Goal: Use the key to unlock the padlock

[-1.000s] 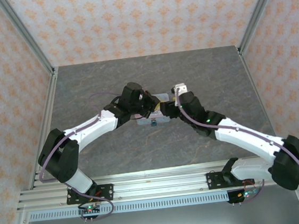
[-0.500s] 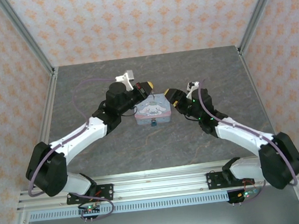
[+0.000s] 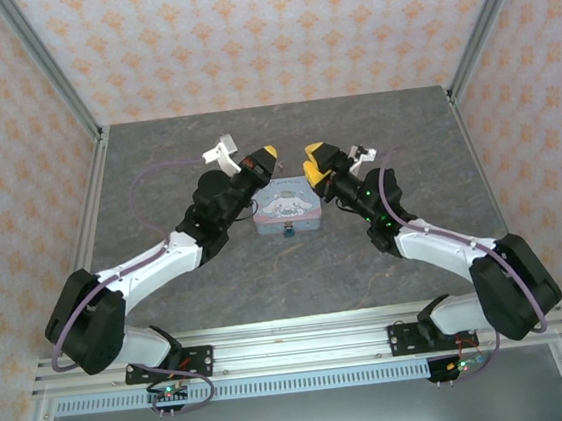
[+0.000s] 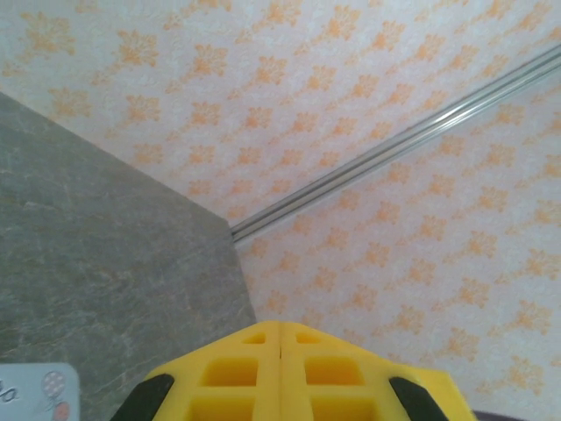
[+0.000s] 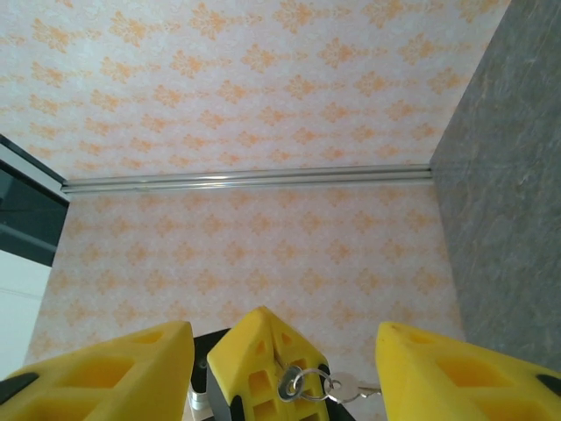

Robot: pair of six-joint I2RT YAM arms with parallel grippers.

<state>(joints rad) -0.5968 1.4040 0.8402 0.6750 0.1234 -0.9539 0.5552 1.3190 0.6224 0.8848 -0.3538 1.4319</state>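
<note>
The tiny teal padlock (image 3: 289,235) hangs at the near edge of the pale-blue cartoon tin (image 3: 287,207) on the table. Both arms are raised above the tin with their yellow fingers tilted up and facing each other. My left gripper (image 3: 267,153) (image 4: 280,326) is shut, its jaws pressed together. In the right wrist view its fingers (image 5: 254,351) pinch a small silvery key (image 5: 288,384), and a ring with a second key (image 5: 344,387) dangles from it. My right gripper (image 3: 314,157) (image 5: 282,326) stands open on either side of the left fingertips, touching nothing.
The tin's corner (image 4: 35,390) shows low in the left wrist view. Grey stone tabletop (image 3: 207,269) lies around the tin. Patterned walls with metal corner rails (image 3: 50,69) close in the back and both sides.
Both grippers have lifted off the tin and swung upward to face each other above it. The tin and padlock are uncovered. The right jaws have narrowed slightly.
</note>
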